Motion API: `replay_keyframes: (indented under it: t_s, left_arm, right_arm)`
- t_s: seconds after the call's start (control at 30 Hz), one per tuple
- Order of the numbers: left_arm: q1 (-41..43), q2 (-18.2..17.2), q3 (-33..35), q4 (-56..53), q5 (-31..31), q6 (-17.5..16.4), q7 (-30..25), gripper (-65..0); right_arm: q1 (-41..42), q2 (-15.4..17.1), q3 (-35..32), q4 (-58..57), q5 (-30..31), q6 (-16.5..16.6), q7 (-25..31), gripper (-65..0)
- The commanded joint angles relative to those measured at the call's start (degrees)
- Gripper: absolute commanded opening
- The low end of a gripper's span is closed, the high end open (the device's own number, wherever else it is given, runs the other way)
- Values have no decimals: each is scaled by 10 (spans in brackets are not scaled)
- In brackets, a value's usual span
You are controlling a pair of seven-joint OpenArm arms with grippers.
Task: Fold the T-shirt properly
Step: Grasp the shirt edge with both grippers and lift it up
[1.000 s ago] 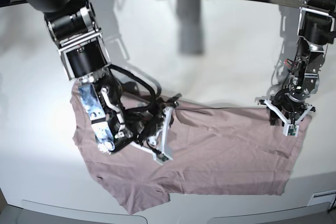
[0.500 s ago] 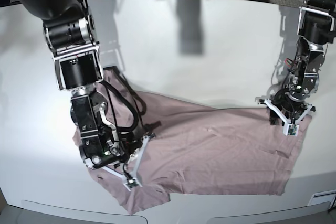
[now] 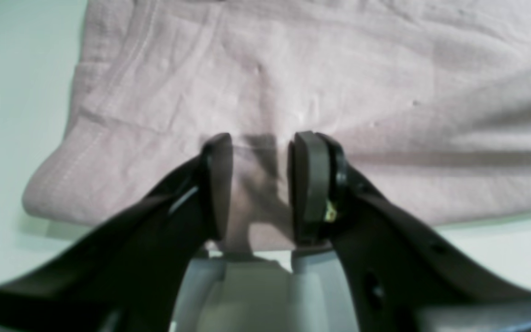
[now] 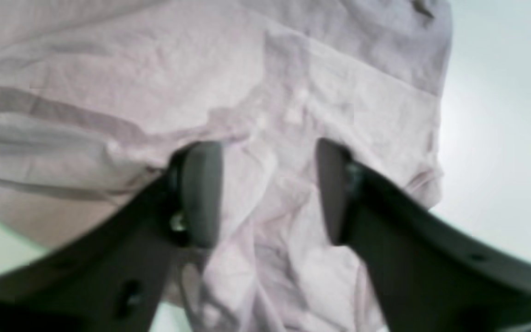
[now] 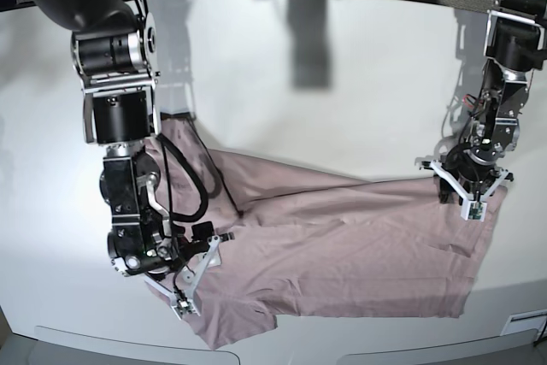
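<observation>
The T-shirt (image 5: 342,245) is spread flat on the white tabletop (image 5: 325,100). Near its far edge the left end effector (image 3: 258,184) is part open on the fabric; the right end effector (image 4: 270,193) is parted over bunched fabric.

Surface (image 5: 342,83): white, smooth, glossy, with soft arm shadows across the far half. One item lies directly on it, the T-shirt (image 5: 359,245), dusty pink-mauve, spread mostly flat over the near half, lightly wrinkled. Near-left portion rumpled and bunched; right edge flat, a hemmed edge (image 3: 109,92) resting on the white top.
</observation>
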Motion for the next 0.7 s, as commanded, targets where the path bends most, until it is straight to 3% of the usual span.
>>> replay_keyframes:
  t_s: [0.0,0.13,0.23,0.3,0.47,0.67]
  left_arm:
    - [-1,-5,0,1,9,2,28,-436]
    - [-1,-5,0,1,9,2,28,-435]
    - [-1,-5,0,1,9,2,29,-436]
    - [-1,-5,0,1,9,2,30,-436]
    - [-1,-5,0,1,9,2,29,-435]
    - [0,-5,0,1,-18,-3,33,-436]
  right_arm:
    - [22,2,2,8,-7,2,11,-296]
    - [21,2,2,8,23,4,-4,-296]
    - [12,2,2,8,62,54,-18,-296]
    - [-4,5,2,8,66,68,-10,-296]
    - [-81,32,4,8,66,64,60,-296]
    - [-159,59,4,8,70,61,77,-297]
